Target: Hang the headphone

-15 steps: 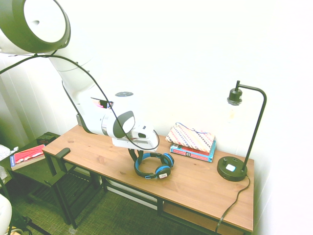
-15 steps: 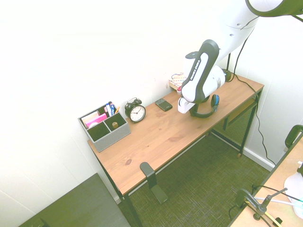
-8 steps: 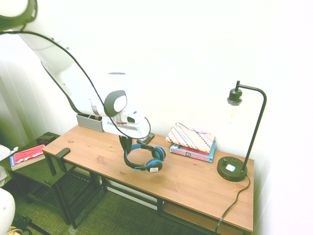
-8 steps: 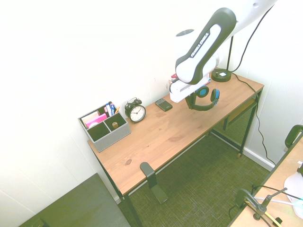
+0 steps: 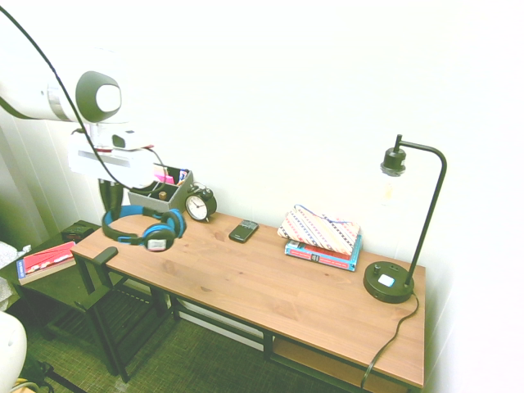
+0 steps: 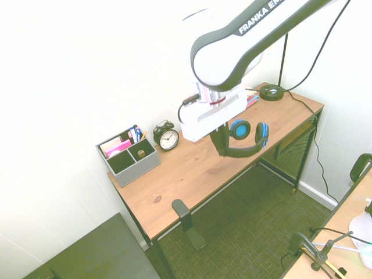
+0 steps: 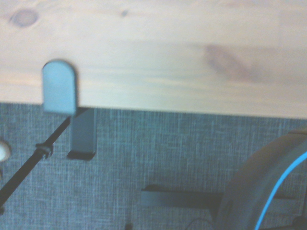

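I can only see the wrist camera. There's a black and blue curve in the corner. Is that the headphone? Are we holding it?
Observer: Yes, the jaws are shut on the headband of the headphone.
Operator: Is it touching the desk?
Observer: No, it hangs in the air above the desk.
Operator: Is it on that hook?
Observer: Not yet. The hook sits lower, at the desk's edge.
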